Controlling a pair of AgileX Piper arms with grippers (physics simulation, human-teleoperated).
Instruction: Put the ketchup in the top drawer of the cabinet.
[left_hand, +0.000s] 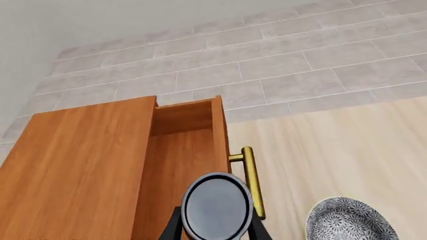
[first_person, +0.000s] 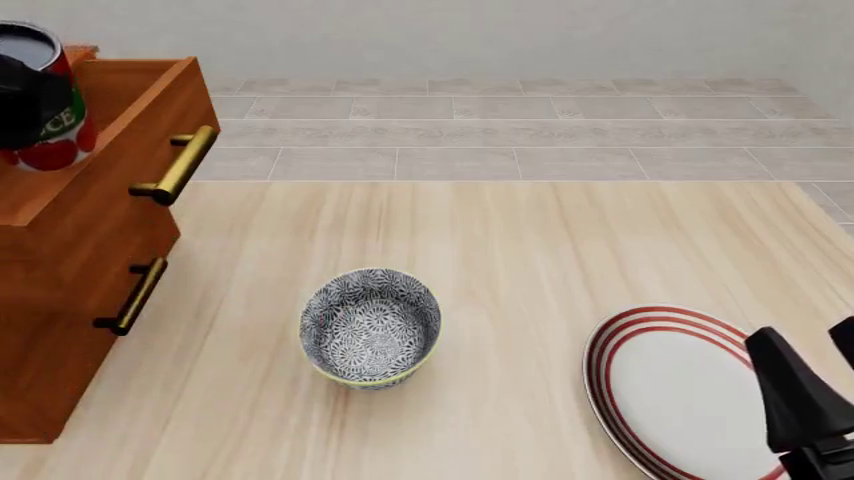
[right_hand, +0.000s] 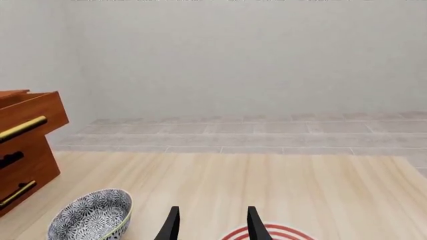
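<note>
The ketchup can (first_person: 40, 100), with its dark grey top (left_hand: 217, 206) and red-and-green label, is held by my left gripper (left_hand: 215, 227), which is shut on it. The can hangs above the pulled-out top drawer (left_hand: 183, 160) of the reddish-brown cabinet (first_person: 67, 290). The drawer's brass handle (first_person: 180, 165) faces the table; it also shows in the left wrist view (left_hand: 252, 180). My right gripper (right_hand: 210, 225) is open and empty, low over the striped plate (first_person: 674, 395) at the front right.
A grey patterned bowl (first_person: 370, 326) stands on the wooden table (first_person: 534, 250) near its middle; it also shows in the left wrist view (left_hand: 350, 222) and the right wrist view (right_hand: 90, 216). A lower drawer handle (first_person: 134, 295) sticks out from the cabinet front.
</note>
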